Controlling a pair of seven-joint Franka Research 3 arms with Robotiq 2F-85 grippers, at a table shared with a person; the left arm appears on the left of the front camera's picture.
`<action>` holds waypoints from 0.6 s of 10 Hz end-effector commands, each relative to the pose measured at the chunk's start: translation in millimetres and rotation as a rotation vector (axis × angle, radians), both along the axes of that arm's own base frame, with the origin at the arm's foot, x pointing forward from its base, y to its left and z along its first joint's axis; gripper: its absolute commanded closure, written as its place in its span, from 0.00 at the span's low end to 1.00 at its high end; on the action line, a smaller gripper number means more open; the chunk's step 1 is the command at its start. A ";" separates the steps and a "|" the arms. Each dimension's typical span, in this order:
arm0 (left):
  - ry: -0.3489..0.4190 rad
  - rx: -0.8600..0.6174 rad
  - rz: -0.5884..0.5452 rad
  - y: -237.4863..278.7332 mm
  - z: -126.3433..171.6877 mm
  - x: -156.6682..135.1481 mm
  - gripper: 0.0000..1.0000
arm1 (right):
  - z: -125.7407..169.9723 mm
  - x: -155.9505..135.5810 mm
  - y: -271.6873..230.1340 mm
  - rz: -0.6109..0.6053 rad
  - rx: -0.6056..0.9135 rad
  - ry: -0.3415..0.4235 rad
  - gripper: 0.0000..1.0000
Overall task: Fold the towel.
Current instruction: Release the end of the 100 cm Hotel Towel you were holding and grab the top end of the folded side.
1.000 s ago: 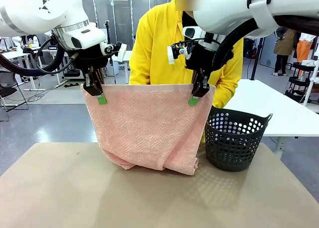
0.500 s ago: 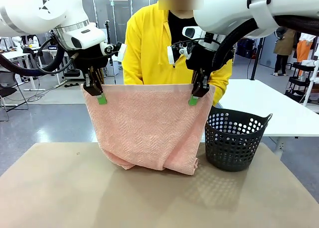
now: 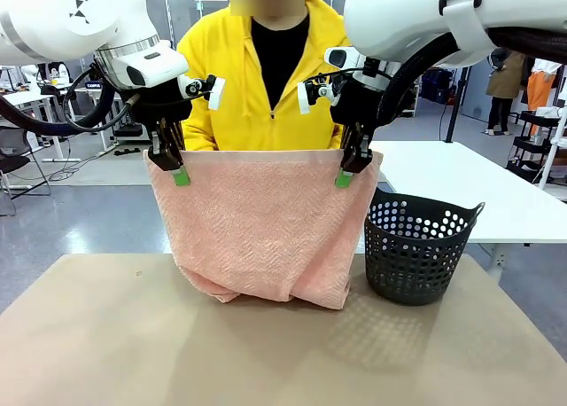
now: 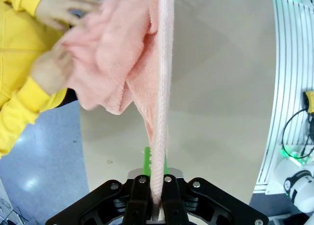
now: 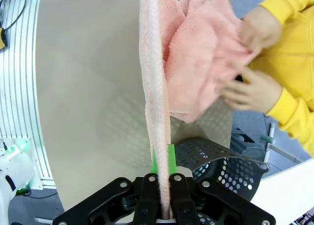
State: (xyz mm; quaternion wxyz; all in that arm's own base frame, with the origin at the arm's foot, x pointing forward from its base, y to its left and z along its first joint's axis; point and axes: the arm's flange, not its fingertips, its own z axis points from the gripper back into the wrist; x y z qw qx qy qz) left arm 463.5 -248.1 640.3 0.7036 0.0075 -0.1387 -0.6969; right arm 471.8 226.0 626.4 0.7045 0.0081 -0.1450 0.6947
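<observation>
The towel (image 3: pixel 266 224) is held up by its top edge above the tan table (image 3: pixel 106 335) and is stretched nearly level between the two arms. Its upper left corner is clamped by the left gripper (image 3: pixel 180 174) and its upper right corner by the right gripper (image 3: pixel 345 175). In each wrist view the cloth's edge is seen pinched between closed fingers, with a green pad showing beside it.

The top edge is drawn straight and taut. The side edges hang down and slant inward. The lower part is bunched on the far part of the table, where a rolled fold is formed along the bottom.

Behind the cloth, a person in a yellow jacket (image 3: pixel 221 78) is seen at the far side. In the wrist views the person's hands (image 4: pixel 49 70) are placed on a gathered, hanging layer of the towel on the far side of the taut edge.

A black perforated basket (image 3: pixel 416 251) is set on the table just right of the towel's lower right corner; whether the two touch cannot be told. A broad stretch of tabletop is left open in front of the towel, and open surface is also seen to its left. On the right, the room is narrowed by the basket.
</observation>
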 end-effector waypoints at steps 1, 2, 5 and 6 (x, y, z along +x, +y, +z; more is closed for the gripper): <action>-0.003 0.000 0.001 1.0 0.5 0.7 1.00 | 0.2 0.5 -1.2 -0.002 -0.001 -0.001 1.00; -0.003 0.000 0.001 1.0 0.5 0.7 1.00 | 0.2 0.5 -1.2 -0.002 -0.001 -0.001 1.00; -0.003 0.000 0.001 1.0 0.5 0.7 1.00 | 0.2 0.5 -1.2 -0.002 -0.001 -0.001 1.00; -0.003 0.000 0.001 1.0 0.5 0.7 1.00 | 0.2 0.5 -1.2 -0.002 -0.001 -0.001 1.00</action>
